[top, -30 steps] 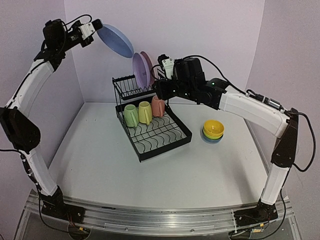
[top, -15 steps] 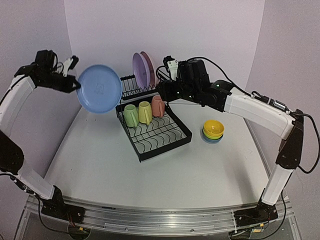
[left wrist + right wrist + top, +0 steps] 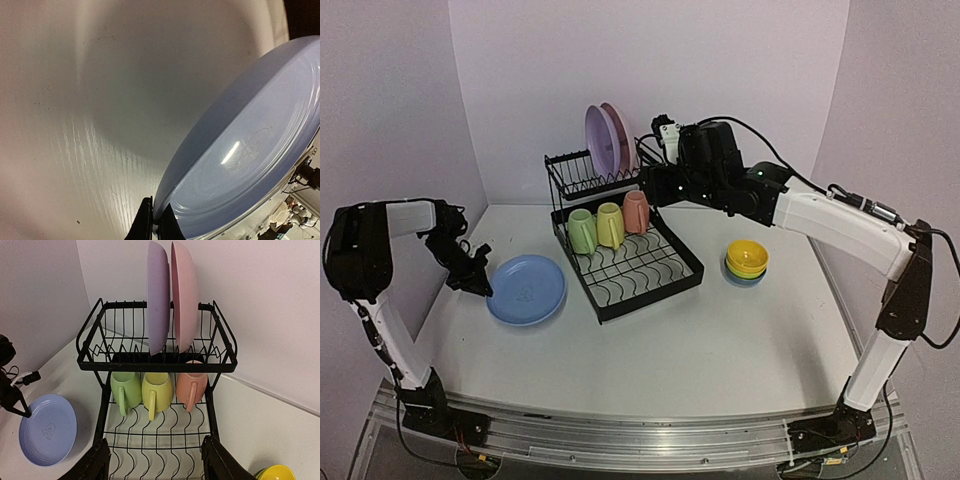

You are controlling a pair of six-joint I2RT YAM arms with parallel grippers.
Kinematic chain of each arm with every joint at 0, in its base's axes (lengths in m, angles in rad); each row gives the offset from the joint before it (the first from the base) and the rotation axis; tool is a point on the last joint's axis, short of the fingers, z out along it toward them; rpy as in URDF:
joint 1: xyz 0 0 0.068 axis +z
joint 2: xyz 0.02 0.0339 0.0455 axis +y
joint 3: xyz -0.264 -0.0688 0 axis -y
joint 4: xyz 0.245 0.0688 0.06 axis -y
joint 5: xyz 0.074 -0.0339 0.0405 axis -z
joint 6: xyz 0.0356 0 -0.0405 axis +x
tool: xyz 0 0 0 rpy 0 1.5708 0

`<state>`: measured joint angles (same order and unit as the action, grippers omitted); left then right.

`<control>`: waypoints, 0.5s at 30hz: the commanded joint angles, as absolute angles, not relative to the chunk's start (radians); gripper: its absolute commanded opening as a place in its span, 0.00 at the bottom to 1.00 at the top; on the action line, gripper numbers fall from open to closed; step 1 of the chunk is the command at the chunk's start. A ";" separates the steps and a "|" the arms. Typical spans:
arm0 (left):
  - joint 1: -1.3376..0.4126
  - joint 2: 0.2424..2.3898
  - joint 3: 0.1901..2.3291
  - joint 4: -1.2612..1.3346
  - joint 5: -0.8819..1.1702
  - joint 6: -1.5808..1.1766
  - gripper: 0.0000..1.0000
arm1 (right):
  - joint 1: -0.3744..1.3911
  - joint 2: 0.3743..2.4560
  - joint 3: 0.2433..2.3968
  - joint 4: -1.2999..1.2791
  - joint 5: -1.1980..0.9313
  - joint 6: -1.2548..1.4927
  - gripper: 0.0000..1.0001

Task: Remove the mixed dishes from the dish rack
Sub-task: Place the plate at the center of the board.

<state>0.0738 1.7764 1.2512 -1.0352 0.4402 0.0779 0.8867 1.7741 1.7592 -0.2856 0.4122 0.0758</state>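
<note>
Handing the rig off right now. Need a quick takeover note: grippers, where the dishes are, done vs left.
Left gripper: shut on the rim of the blue plate, which is just above the table left of the dish rack; not released yet.
Right gripper: open, empty, facing the rack's upper shelf.
Done: bowl stack, yellow on top, sits on the table right of the rack; blue plate is out.
Left: purple plate and pink plate upright in the upper shelf; light green mug, yellow mug and pink mug in the lower tray.
</note>
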 commanded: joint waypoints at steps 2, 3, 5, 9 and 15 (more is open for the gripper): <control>0.080 1.768 1.182 -0.902 0.331 0.010 0.00 | 0.891 1.738 1.768 -0.272 0.423 0.093 0.59; 0.079 1.766 1.166 -0.889 0.319 0.009 0.00 | 0.891 1.741 1.772 -0.272 0.423 0.093 0.59; 0.079 1.767 1.140 -0.876 0.312 -0.003 0.00 | 0.891 1.748 1.781 -0.272 0.419 0.094 0.59; 0.079 1.793 1.105 -0.869 0.318 -0.031 0.00 | 0.891 1.766 1.805 -0.277 0.411 0.094 0.59; 0.079 1.793 1.101 -0.864 0.332 -0.038 0.09 | 0.890 1.789 1.846 -0.282 0.413 0.089 0.59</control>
<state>0.0757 1.7996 1.1030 -0.8978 0.3413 -0.0237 0.8867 1.7765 1.7762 -0.2952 0.4114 0.0826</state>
